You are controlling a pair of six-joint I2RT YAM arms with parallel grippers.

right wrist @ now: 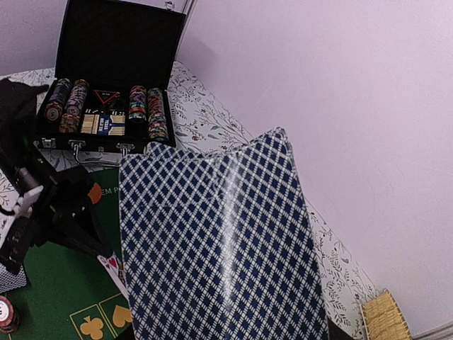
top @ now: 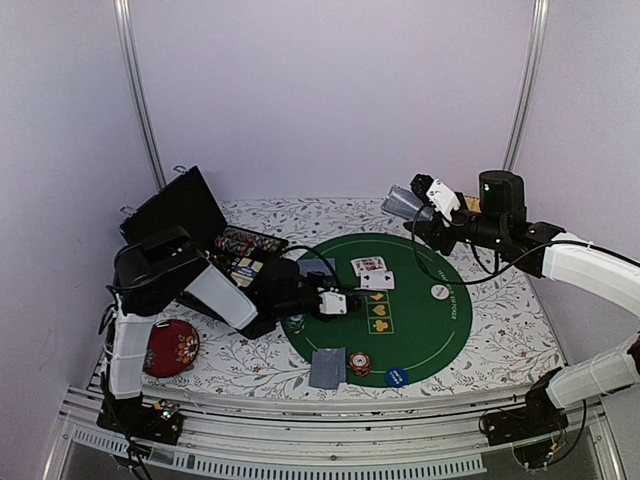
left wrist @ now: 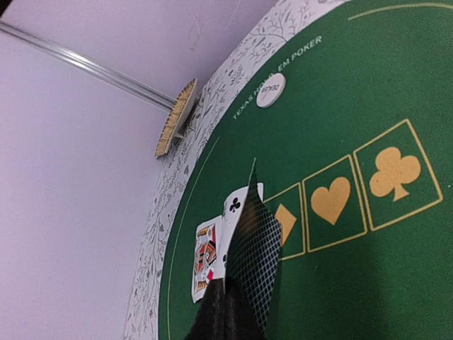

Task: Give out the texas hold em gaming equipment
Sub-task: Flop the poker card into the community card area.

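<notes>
My left gripper (top: 340,301) is low over the left part of the green poker mat (top: 440,340). It is shut on one playing card (left wrist: 256,244) with a grey-blue patterned back, held on edge over two face-up cards (left wrist: 212,244), which also show in the top view (top: 372,272). My right gripper (top: 422,205) is raised above the mat's far edge and is shut on patterned-back cards (right wrist: 219,248) that hide its fingertips. Face-down cards (top: 327,367), a chip stack (top: 359,362) and a blue disc (top: 396,377) lie at the mat's near edge. A white disc (top: 440,291) lies at the right.
An open black case (top: 240,255) with chip rows stands at the back left, behind my left arm. A dark red floral dish (top: 172,347) sits at the near left. A tan woven piece (left wrist: 175,117) leans against the far wall. The table has a floral cloth (top: 510,330).
</notes>
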